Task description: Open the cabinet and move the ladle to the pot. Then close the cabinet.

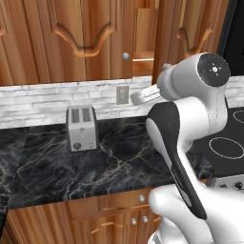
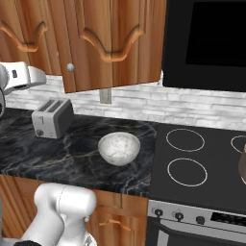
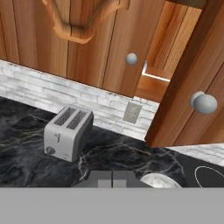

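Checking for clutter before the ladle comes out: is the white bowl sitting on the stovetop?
No, the white bowl sits on the dark marble counter, left of the stovetop.

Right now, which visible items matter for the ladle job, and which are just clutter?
Job items:
- cabinet, right door swung partly open
- pot, at the frame edge on the stove
- tool, shut, empty

Just lying about:
- toaster
- white bowl
- wall outlet
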Robot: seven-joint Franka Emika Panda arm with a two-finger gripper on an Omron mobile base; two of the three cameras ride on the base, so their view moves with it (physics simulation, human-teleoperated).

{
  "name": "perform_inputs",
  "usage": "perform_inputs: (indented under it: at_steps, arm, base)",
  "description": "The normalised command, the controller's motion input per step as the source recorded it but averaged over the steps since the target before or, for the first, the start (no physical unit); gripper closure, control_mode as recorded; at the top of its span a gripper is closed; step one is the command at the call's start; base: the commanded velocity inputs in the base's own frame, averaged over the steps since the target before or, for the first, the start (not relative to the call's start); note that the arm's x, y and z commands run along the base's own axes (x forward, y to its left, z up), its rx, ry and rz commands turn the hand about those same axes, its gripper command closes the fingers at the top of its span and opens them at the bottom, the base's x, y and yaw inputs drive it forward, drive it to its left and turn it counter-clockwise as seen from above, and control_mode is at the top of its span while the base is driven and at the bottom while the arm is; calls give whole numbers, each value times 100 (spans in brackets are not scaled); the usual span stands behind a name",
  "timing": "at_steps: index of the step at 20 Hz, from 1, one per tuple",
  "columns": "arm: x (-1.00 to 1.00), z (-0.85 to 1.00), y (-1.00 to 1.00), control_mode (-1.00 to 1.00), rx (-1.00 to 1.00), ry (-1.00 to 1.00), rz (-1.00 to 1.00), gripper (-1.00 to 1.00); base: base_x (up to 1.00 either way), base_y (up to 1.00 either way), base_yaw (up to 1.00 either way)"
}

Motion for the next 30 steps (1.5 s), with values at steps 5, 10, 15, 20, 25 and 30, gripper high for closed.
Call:
perform_inputs:
  at_steps: [5, 10, 15, 20, 25, 30]
  arm:
    - [11, 0, 1, -100, -13, -1, 0, 100]
    - [15, 0, 1, -100, -15, -4, 0, 100]
    - [20, 0, 2, -100, -16, -4, 0, 100]
    - [29, 0, 0, -100, -16, -1, 0, 100]
    - [29, 0, 0, -100, -16, 0, 0, 100]
    - [28, 0, 3, -100, -18, -1, 0, 100]
  base:
    - [0, 0, 0]
    - [0, 0, 0]
    - [0, 0, 0]
    - [0, 0, 0]
    - [0, 0, 0]
    - [0, 0, 0]
